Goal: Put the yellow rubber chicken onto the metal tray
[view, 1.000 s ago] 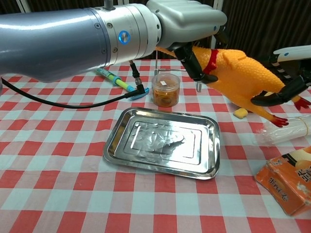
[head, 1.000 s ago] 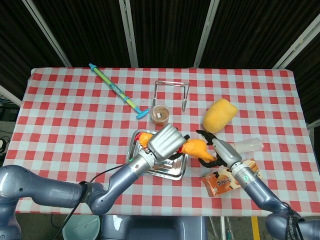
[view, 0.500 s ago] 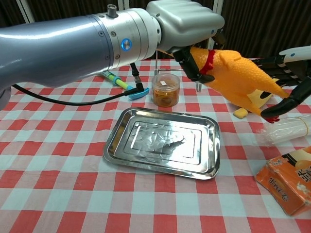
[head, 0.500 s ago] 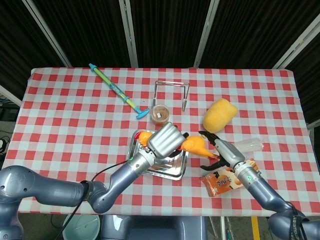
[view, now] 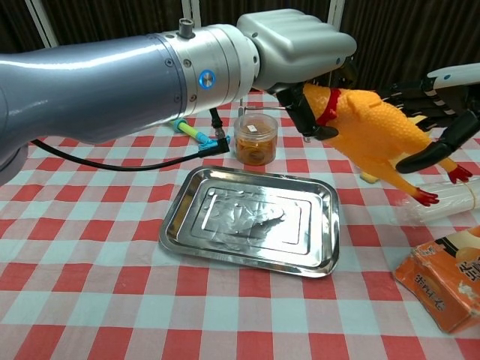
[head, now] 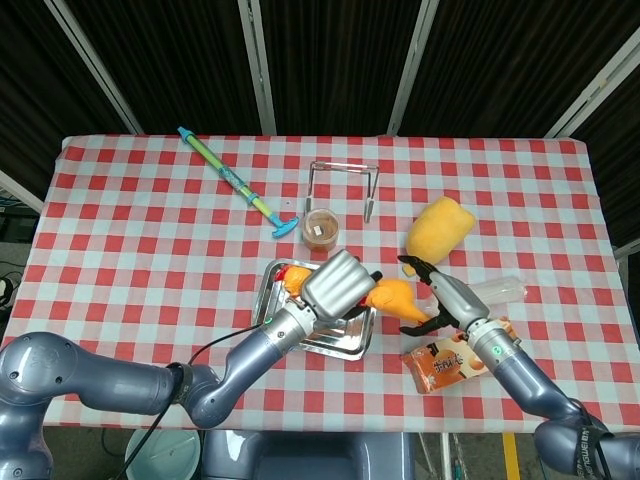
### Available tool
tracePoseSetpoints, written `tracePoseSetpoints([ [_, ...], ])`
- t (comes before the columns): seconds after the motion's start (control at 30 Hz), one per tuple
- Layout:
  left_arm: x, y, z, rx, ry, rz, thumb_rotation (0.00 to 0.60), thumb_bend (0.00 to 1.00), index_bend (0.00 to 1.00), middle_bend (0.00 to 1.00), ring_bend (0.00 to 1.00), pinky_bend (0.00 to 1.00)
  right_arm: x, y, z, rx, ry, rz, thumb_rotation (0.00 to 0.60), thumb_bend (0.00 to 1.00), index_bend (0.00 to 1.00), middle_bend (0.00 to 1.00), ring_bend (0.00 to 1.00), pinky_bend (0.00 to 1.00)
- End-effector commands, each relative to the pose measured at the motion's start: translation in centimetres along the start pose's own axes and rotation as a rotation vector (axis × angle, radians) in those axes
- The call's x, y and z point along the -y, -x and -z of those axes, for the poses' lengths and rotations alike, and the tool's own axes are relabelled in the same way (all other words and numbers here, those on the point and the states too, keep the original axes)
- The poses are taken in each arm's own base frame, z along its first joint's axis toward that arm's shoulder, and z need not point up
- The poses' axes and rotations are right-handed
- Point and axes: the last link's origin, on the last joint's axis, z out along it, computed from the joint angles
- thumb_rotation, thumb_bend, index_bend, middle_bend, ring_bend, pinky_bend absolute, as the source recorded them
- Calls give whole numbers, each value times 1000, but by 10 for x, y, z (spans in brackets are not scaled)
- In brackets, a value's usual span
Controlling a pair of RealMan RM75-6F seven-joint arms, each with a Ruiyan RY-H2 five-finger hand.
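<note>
The yellow rubber chicken (view: 375, 131) with a red collar hangs in the air above the right end of the metal tray (view: 180, 217), tilted with its legs down to the right. My left hand (view: 300, 45) grips it at the neck from the side. In the head view the chicken (head: 392, 294) pokes out on both sides of the left hand (head: 335, 285), over the tray (head: 345, 342). My right hand (view: 442, 112) has its dark fingers spread around the chicken's tail end and holds nothing; the head view shows this right hand (head: 430, 300) just right of the bird.
A jar (view: 256, 139) with brown contents stands behind the tray. A blue-green toy syringe (view: 196, 135) lies at the back left. An orange snack packet (view: 446, 281) and a clear plastic tube (view: 442, 204) lie right. A wire rack (head: 344, 185) and yellow lump (head: 438, 230) sit further back.
The left hand has carried the chicken slightly right and lower over the tray's right end. The right hand stayed beside the tail and opened a little wider.
</note>
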Motion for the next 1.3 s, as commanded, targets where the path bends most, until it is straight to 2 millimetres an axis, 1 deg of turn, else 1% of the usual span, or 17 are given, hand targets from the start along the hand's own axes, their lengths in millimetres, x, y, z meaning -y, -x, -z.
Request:
tracePoseSetpoints([
  [0.03,-2,1,-1,2,4,-5,600,645,605,689,618,722,0,0,-1,-8,0,-6,600,153,66,133,131,225],
  [0.23,-5,0,-1,9,10,17,600,645,604,689,618,722,0,0,-4,-23,0,-16,600,155,160,201,199,268],
  [0.33,-5,-1,-1,10,11,19,600,645,604,689,618,722,0,0,-6,-31,0,-18,600,198,227,266,259,308],
  [0.47,-5,-1,-1,8,10,28,600,645,604,690,618,722,1,1,-8,-47,1,-14,600,310,362,390,376,383],
  [0.5,-6,-2,-1,7,11,33,600,645,604,690,618,722,1,1,-9,-54,2,-16,600,359,411,435,420,415],
  [0.53,-6,-2,0,7,11,36,600,645,604,690,618,722,1,1,-9,-59,4,-17,600,386,439,459,444,441],
  [0.67,-6,-3,1,6,16,41,600,645,605,691,618,722,0,0,-10,-85,11,-23,600,527,584,573,572,639],
  [0.7,-6,-3,1,6,17,43,600,645,606,690,618,722,-1,0,-10,-91,13,-26,600,557,614,597,600,665],
  [0.83,-5,-3,2,8,17,47,600,645,605,690,618,722,-1,-1,-9,-107,14,-20,600,656,719,700,706,744],
  [1.0,-5,-3,3,8,21,47,600,645,606,691,618,722,-1,0,-9,-121,11,-14,600,796,852,817,819,802],
  [1.1,-5,-3,3,7,21,49,600,645,606,690,618,722,-1,1,-9,-127,9,-14,600,844,908,872,870,835],
  [1.17,-5,-2,4,8,21,50,600,645,606,690,618,722,-1,1,-9,-130,7,-11,600,849,908,885,881,844],
  [1.2,-4,-2,4,8,20,50,600,644,606,690,618,722,-1,2,-9,-131,6,-8,600,850,862,877,853,836],
  [1.23,-4,-2,5,8,20,49,600,643,606,690,618,722,0,2,-9,-132,4,-7,600,850,805,842,798,808],
  [1.27,-3,-2,5,6,19,49,600,642,606,690,618,722,0,2,-9,-128,2,-6,600,848,726,784,715,759],
  [1.3,-3,-2,5,5,18,50,600,640,606,690,618,722,0,3,-8,-123,2,-4,600,821,615,683,591,671],
])
